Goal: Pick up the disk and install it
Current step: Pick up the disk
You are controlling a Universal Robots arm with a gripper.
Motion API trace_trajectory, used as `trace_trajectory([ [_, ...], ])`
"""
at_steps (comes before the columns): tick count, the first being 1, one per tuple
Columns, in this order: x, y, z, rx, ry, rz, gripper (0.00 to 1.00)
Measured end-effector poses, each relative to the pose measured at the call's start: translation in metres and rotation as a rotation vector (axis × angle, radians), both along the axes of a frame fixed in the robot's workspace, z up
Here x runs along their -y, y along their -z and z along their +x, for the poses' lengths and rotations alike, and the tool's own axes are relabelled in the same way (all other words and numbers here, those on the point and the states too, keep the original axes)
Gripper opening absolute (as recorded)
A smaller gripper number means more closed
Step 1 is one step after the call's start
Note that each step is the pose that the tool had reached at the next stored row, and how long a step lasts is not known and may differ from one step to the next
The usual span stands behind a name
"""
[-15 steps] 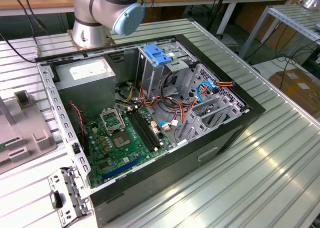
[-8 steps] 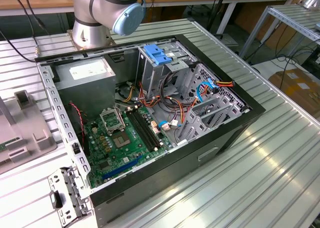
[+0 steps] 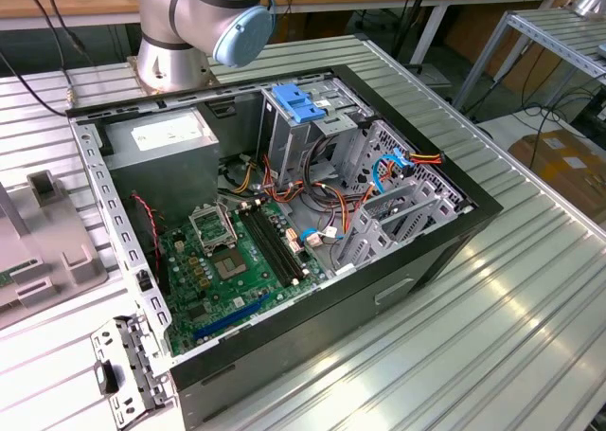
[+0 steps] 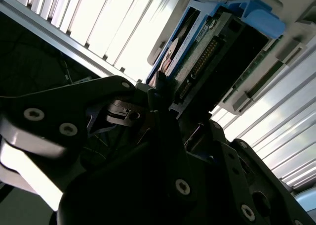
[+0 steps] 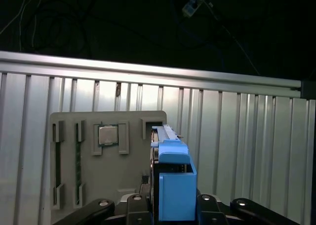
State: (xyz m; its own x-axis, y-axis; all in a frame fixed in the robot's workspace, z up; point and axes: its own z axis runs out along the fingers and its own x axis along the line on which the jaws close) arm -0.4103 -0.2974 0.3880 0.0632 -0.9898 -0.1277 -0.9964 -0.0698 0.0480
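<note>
on the exterior view's left a grey tray lies on the ribbed worktop; to the exterior view's right of it sits the open computer case, with the drive cage at the exterior view's right end of it; in the first wrist view the tray holds two thin memory sticks, then a square chip; the disk is up in the air, clear of the tray; the gripper is right at the disk; its fingers sit one on each side of the blue end and look pressed on it, pinching the disk; i think the pick up is done and the next step is the carry to the case; to do it well the squeeze should be firm and even on both sides; the carry should go high over to the case, not tipped, so the blue rails do not catch on the case's walls; slow is best, as the disk hangs free in the gripper
</note>
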Motion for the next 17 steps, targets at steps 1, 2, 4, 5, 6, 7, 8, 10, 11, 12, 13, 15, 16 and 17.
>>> trace_trajectory([
  [1,0.0000,-0.0005,0.0000,0.0001,0.000,0.0002,0.36],
  [2,0.0000,-0.0014,0.0000,0.0001,0.000,0.0005,0.36],
  [4,0.0000,-0.0030,0.0000,0.0000,0.000,0.0016,0.36],
  [5,0.0000,-0.0034,0.0000,0.0000,0.000,0.0020,0.36],
  [6,0.0000,-0.0039,0.0000,0.0000,0.000,0.0026,0.36],
  [7,0.0000,-0.0045,0.0000,0.0000,0.000,0.0034,0.36],
  [8,0.0000,-0.0051,0.0000,0.0000,0.000,0.0039,0.36],
  [10,0.0000,-0.0057,0.0000,0.0001,0.000,0.0049,0.36],
  [11,0.0000,-0.0060,0.0000,0.0000,0.000,0.0056,0.36],
  [12,0.0000,-0.0063,0.0000,0.0001,0.000,0.0064,0.36],
  [13,0.0000,-0.0065,0.0000,0.0000,0.000,0.0072,0.36],
  [15,0.0000,-0.0072,0.0000,0.0000,0.000,0.0104,0.36],
  [16,0.0000,-0.0075,0.0000,0.0000,0.000,0.0121,0.36],
  [17,0.0000,-0.0078,0.0000,0.0000,0.000,0.0133,0.36],
])
